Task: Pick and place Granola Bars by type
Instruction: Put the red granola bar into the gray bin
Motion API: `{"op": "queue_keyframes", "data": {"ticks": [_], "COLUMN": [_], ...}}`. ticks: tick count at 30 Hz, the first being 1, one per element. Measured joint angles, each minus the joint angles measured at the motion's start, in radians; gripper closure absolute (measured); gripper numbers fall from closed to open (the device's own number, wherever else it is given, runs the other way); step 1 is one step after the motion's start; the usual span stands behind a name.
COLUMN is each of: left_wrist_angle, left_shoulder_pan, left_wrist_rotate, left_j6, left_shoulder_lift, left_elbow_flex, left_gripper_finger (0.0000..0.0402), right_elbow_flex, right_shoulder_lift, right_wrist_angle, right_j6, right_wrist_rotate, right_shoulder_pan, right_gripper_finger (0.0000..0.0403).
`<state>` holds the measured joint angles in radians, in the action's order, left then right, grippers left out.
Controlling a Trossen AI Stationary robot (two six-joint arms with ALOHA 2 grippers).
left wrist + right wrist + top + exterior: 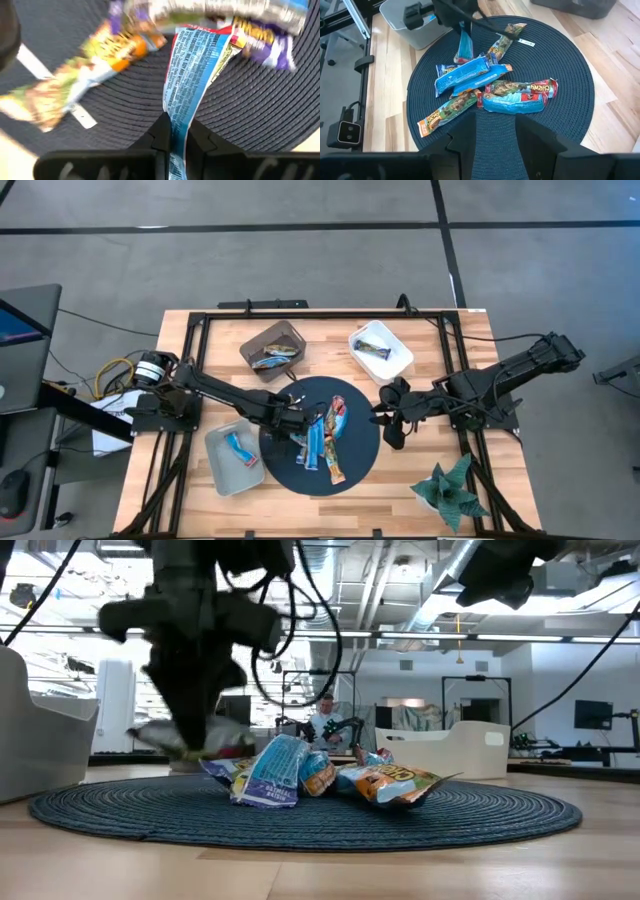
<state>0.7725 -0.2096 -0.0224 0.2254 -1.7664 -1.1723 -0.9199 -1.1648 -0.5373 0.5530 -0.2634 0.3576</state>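
Granola Bars: shiny wrapped bars heaped on round dark woven mat. Left gripper clenched on one blue-wrapped bar, likely bound for grey bin at left. Right gripper partly closed, waiting at mat's right.

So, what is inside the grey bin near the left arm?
The grey bin holds one blue-wrapped bar with red at one end. The floor under that bar is covered; nothing else shows inside.
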Motion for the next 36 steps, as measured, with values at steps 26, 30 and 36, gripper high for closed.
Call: {"op": "queue_keyframes", "data": {"ticks": [26,30,36], "left_wrist_angle": [0.793,0.795,0.779], "left_shoulder_pan": [-0.374,-0.405,-0.445], "left_wrist_rotate": [-0.169,-0.169,-0.168], "left_j6": [1.434,1.512,1.579], "left_shoulder_lift": [0.061,0.062,0.063], "left_elbow_flex": [-0.313,-0.298,-0.261], "left_gripper_finger": [0.0378,0.0375,0.0326], "right_elbow_flex": [0.000,0.000,0.000], "right_shoulder_lift": [0.000,0.000,0.000], "right_wrist_angle": [0.010,0.021,0.032], "right_j6": [-0.162,-0.214,-0.284], "right_wrist_rotate": [0.001,0.067,0.159], "right_shoulder_pan": [-0.156,-0.200,-0.223], "right_gripper_finger": [0.0274,0.0274,0.0274]}}
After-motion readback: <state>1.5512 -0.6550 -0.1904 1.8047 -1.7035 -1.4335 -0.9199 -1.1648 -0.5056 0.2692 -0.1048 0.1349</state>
